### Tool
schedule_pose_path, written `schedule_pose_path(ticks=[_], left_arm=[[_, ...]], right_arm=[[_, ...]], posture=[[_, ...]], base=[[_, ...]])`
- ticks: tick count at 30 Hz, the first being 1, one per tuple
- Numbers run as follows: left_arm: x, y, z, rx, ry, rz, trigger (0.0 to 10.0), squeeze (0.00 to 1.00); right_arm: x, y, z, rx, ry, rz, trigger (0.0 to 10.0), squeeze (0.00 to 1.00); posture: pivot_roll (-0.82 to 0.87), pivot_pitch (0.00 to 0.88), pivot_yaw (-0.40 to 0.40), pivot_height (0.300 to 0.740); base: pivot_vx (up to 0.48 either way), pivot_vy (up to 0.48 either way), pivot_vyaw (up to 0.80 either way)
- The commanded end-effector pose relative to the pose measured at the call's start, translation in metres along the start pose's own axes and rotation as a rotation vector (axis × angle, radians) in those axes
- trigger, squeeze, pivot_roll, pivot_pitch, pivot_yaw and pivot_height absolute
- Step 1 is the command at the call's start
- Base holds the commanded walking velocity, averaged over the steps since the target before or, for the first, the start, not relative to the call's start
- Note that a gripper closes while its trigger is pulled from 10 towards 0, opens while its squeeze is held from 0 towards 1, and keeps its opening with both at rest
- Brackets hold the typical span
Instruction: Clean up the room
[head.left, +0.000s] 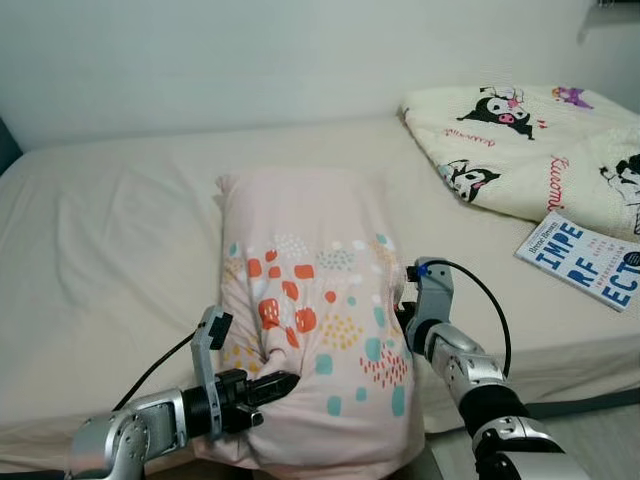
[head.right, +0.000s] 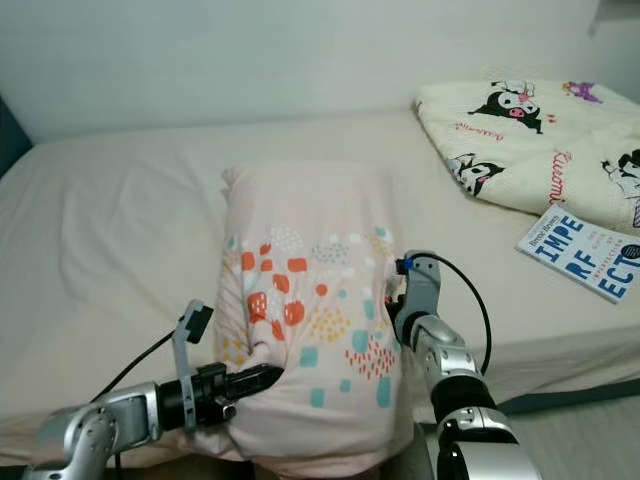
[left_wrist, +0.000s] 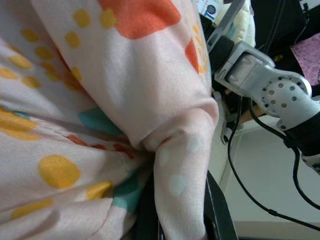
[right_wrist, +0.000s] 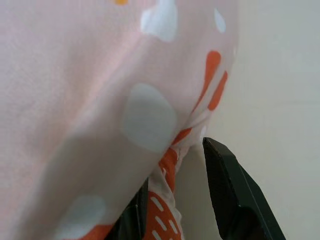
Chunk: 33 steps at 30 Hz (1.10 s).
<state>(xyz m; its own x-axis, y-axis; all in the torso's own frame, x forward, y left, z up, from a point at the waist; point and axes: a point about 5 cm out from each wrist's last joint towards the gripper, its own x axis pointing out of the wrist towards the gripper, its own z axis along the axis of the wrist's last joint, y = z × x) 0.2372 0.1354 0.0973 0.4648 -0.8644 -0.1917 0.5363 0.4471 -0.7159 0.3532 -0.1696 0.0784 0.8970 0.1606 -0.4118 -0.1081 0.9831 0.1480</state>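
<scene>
A: In the left eye view, where is the pillow?

B: The pillow lies lengthwise on the bed, its near end hanging over the bed's front edge. The left gripper pinches a fold of cover at the near left corner; the right gripper presses into the right side seam. A folded blanket sits at the far right corner of the bed, with a book just in front of it near the right edge.

A: Does the right eye view add anything?

B: Same layout. Only the left arm holds the pillow, at the near end, so I'd judge the far end will drag if it's lifted low. Raise both sides evenly.

A: And the left wrist view?

B: The left fingers are nearly closed, with a thick bunch of pink fabric squeezed between them. That looks like cover only, not the filling, so I'd expect it to stretch before the pillow follows. Move slowly.

A: The right wrist view?

B: One black finger sits on the outside, the other behind the cloth; they're wide open with the seam edge loose between. There's no hold near the hem yet and it could slip, so keep the pull level and avoid twisting toward the book.
</scene>
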Motion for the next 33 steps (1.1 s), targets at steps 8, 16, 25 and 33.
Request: schedule_pose_path(ticks=[8,16,25,33], left_arm=[[0.004,-0.011,-0.005,0.038,0.052,0.004,0.0,0.00],[0.002,0.000,-0.005,0.110,0.008,0.087,10.0,1.00],[-0.015,0.008,0.004,0.197,0.032,0.168,10.0,0.00],[-0.062,0.028,0.060,0.347,-0.113,0.294,10.0,0.00]], right_arm=[[-0.012,-0.001,0.000,0.003,-0.008,-0.117,10.0,0.00],[-0.027,-0.009,-0.030,-0.143,0.063,-0.210,10.0,0.00],[-0.041,-0.025,-0.030,-0.159,0.039,-0.352,10.0,0.00],[-0.050,-0.029,-0.024,-0.198,0.011,-0.395,10.0,0.00]], posture=[[0.06,0.083,-0.028,0.583],[0.05,0.080,-0.022,0.583],[0.05,0.078,-0.018,0.583],[0.05,0.079,-0.020,0.583]], base=[[0.000,0.000,0.00],[0.000,0.000,0.00],[0.000,0.000,0.00],[0.000,0.000,0.00]])
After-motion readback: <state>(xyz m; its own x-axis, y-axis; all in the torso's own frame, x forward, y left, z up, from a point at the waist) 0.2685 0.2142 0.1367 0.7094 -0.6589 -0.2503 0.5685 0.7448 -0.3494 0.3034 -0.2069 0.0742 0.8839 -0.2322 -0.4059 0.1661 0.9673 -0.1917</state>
